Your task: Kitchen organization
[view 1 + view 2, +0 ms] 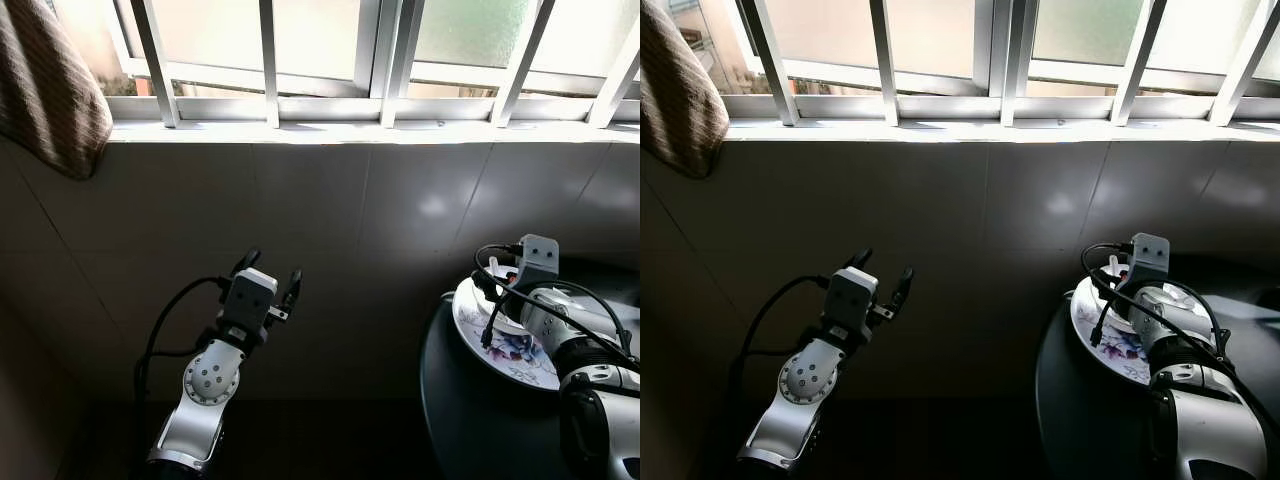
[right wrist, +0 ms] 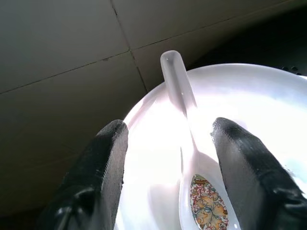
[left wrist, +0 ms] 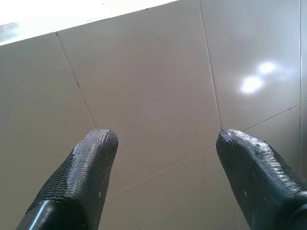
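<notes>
Right gripper [image 2: 168,143] hung over plate [image 1: 470,322] on dark table [image 1: 450,400], fingers apart astride white spoon [image 2: 192,158], likely lining up to lift it. Left gripper [image 3: 163,139] idle, fingers apart, facing tiled wall [image 1: 350,220].

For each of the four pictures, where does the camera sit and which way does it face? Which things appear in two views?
Left eye view: on the head, facing forward and down at the tiled wall under the window; both silver arms show.
Right eye view: same head, same scene, slightly shifted.
Left wrist view: looks along the left gripper, open, at bare wall tiles.
Right wrist view: looks along the right gripper, open over the spoon lying in the bowl.
Shared: the bowl and spoon, in the right wrist and both eye views, on the dark round table.
</notes>
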Tool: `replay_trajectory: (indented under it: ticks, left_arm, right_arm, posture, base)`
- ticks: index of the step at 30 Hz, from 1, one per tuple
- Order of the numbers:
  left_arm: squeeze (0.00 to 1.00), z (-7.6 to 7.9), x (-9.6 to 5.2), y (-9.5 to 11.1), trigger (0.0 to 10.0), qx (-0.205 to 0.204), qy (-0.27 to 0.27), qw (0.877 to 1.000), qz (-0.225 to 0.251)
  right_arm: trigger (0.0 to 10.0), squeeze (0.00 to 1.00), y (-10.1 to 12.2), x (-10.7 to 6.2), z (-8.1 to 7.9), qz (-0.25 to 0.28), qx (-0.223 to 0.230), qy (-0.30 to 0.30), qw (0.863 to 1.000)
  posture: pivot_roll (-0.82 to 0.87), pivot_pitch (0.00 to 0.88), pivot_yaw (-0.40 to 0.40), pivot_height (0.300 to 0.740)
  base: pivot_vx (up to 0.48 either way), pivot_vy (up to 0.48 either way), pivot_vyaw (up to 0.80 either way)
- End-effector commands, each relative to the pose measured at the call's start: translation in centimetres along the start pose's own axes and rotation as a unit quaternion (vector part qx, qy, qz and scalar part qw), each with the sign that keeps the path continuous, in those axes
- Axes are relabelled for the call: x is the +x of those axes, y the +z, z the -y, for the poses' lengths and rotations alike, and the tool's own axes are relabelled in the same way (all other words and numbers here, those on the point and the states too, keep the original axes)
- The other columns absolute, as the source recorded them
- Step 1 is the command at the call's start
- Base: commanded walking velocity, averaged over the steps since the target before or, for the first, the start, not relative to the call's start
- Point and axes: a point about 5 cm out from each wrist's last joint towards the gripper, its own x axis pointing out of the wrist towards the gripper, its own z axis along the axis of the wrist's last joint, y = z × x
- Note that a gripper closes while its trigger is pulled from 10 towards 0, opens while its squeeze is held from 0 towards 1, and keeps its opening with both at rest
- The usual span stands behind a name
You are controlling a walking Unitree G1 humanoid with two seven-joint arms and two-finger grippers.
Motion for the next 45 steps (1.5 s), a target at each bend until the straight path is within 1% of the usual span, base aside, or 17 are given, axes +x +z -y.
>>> replay_trajectory:
  ticks: [1, 4, 5, 6, 7, 10, 14, 18, 22, 23, 24, 25, 36, 40, 41, 42, 45]
  left_arm:
    - [0.00, 0.1, 0.0, 0.1, 10.0, 0.005, -0.002, 1.000, 0.003]
    - [0.00, 0.1, -0.1, 0.1, 10.0, 0.005, -0.001, 1.000, 0.003]
    - [0.00, 0.1, -0.1, 0.1, 10.0, 0.006, -0.001, 1.000, 0.002]
    - [0.00, 0.1, -0.1, 0.1, 10.0, 0.005, -0.001, 1.000, 0.002]
    - [0.00, 0.2, -0.1, 0.1, 10.0, 0.006, -0.001, 1.000, 0.002]
    - [0.00, 0.2, -0.1, 0.1, 10.0, 0.006, -0.001, 1.000, 0.002]
    - [0.00, 0.3, -0.1, 0.1, 10.0, 0.005, 0.001, 1.000, 0.002]
    - [0.00, 0.3, -0.1, 0.1, 10.0, 0.004, 0.003, 1.000, 0.001]
    - [0.00, 0.3, -0.1, 0.1, 10.0, 0.003, 0.004, 1.000, 0.001]
    - [0.00, 0.4, -0.1, 0.1, 10.0, 0.003, 0.004, 1.000, 0.001]
    - [0.00, 0.4, -0.1, 0.1, 10.0, 0.002, 0.005, 1.000, 0.001]
    - [0.00, 0.4, -0.1, 0.1, 10.0, 0.002, 0.005, 1.000, 0.001]
    - [0.00, 0.6, -0.1, 0.0, 10.0, -0.002, 0.006, 1.000, -0.002]
    - [0.00, 0.5, -0.2, -0.1, 10.0, -0.003, 0.008, 1.000, -0.003]
    - [0.00, 0.5, -0.2, -0.1, 10.0, -0.004, 0.009, 1.000, -0.003]
    - [0.00, 0.4, -0.2, -0.1, 10.0, -0.004, 0.010, 1.000, -0.004]
    - [0.00, 0.4, -0.3, -0.1, 10.0, -0.004, 0.010, 1.000, -0.004]
  right_arm:
    - [10.0, 0.00, 0.3, -0.1, 0.4, -0.008, 0.018, -0.007, 1.000]
    - [10.0, 0.00, -0.1, -0.1, 0.7, -0.018, 0.020, -0.016, 1.000]
    - [10.0, 0.00, -0.2, -0.1, 0.6, -0.021, 0.022, -0.014, 0.999]
    - [10.0, 0.00, -0.5, -0.1, 0.5, -0.031, 0.036, -0.006, 0.999]
    - [10.0, 0.00, -0.8, -0.1, 0.5, -0.037, 0.041, -0.005, 0.998]
    - [10.0, 0.00, -1.4, 0.0, 0.6, -0.056, 0.042, -0.001, 0.998]
    - [10.0, 0.00, -2.3, 0.0, 0.6, -0.079, 0.024, -0.001, 0.997]
    - [10.0, 0.00, -2.8, -0.1, 0.9, -0.095, -0.003, -0.015, 0.995]
    - [10.0, 0.00, -3.0, -0.2, 1.3, -0.096, -0.013, -0.031, 0.995]
    - [4.7, 0.00, -3.0, -0.2, 1.4, -0.095, -0.015, -0.029, 0.995]
    - [4.7, 0.00, -3.0, -0.2, 1.4, -0.095, -0.017, -0.028, 0.995]
    - [0.0, 0.00, -3.0, -0.2, 1.4, -0.095, -0.021, -0.028, 0.995]
    - [0.0, 0.00, -3.2, -0.1, 1.2, -0.093, -0.031, -0.029, 0.995]
    - [0.0, 0.00, -2.2, 0.0, 1.2, -0.054, -0.046, -0.048, 0.996]
    - [0.0, 0.00, -1.6, 0.1, 1.1, -0.036, -0.059, -0.055, 0.996]
    - [0.0, 0.00, -0.1, 0.1, 0.8, 0.006, -0.086, -0.070, 0.994]
    - [0.0, 0.00, 0.5, 0.0, 0.6, 0.020, -0.096, -0.073, 0.992]
  posture:
    - [0.01, 0.000, -0.040, 0.740]
    - [0.01, 0.000, -0.040, 0.740]
    - [0.01, 0.000, -0.040, 0.740]
    - [0.01, 0.000, -0.040, 0.740]
    - [0.01, 0.000, -0.041, 0.740]
    - [0.01, 0.000, -0.042, 0.740]
    - [0.01, 0.000, -0.043, 0.740]
    - [0.01, 0.000, -0.046, 0.740]
    - [0.00, 0.000, -0.047, 0.740]
    - [0.00, 0.000, -0.047, 0.740]
    - [0.00, 0.000, -0.048, 0.740]
    - [0.00, 0.000, -0.048, 0.740]
    - [0.00, 0.000, -0.053, 0.740]
    - [0.00, 0.000, -0.055, 0.740]
    - [0.00, 0.000, -0.055, 0.740]
    - [0.00, 0.000, -0.056, 0.740]
    - [0.00, 0.000, -0.055, 0.740]
  base:
    - [0.000, 0.000, 0.00]
    - [0.000, 0.000, 0.00]
    - [0.000, 0.000, 0.00]
    - [0.000, 0.000, 0.00]
    - [0.000, 0.000, 0.00]
    - [0.000, 0.000, 0.00]
    - [0.000, 0.000, 0.00]
    - [0.000, 0.000, 0.00]
    - [0.000, 0.000, 0.00]
    - [0.000, 0.000, 0.00]
    - [0.000, 0.000, 0.00]
    - [0.000, 0.000, 0.00]
    - [0.000, 0.000, 0.00]
    - [0.000, 0.000, 0.00]
    - [0.000, 0.000, 0.00]
    - [0.000, 0.000, 0.00]
    - [0.000, 0.000, 0.00]
